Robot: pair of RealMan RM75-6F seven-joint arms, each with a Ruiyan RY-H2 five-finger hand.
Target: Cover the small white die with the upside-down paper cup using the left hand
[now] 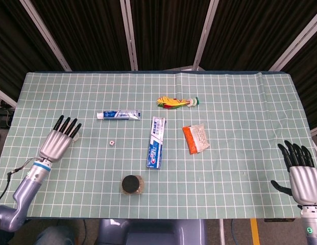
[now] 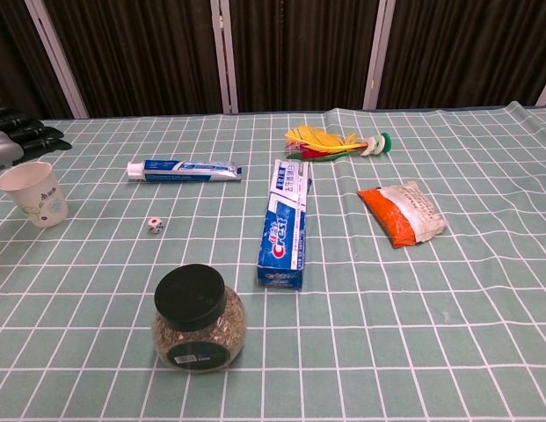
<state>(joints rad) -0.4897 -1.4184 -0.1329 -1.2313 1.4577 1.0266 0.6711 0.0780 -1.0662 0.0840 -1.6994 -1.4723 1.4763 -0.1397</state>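
Note:
The small white die (image 1: 112, 142) (image 2: 155, 225) lies on the green checked cloth left of centre. In the chest view the white paper cup (image 2: 32, 193) stands mouth-up at the far left, about two squares left of the die. My left hand (image 1: 59, 140) (image 2: 13, 139) hovers just above the cup with its fingers spread and nothing in them; in the head view it hides the cup. Off the table's near right corner, my right hand (image 1: 303, 176) is open and holds nothing.
A toothpaste tube (image 1: 119, 115) lies behind the die and a blue toothpaste box (image 1: 156, 142) to its right. A black-lidded jar (image 1: 132, 185) stands near the front edge. An orange packet (image 1: 196, 139) and a feathered toy (image 1: 176, 102) lie further right.

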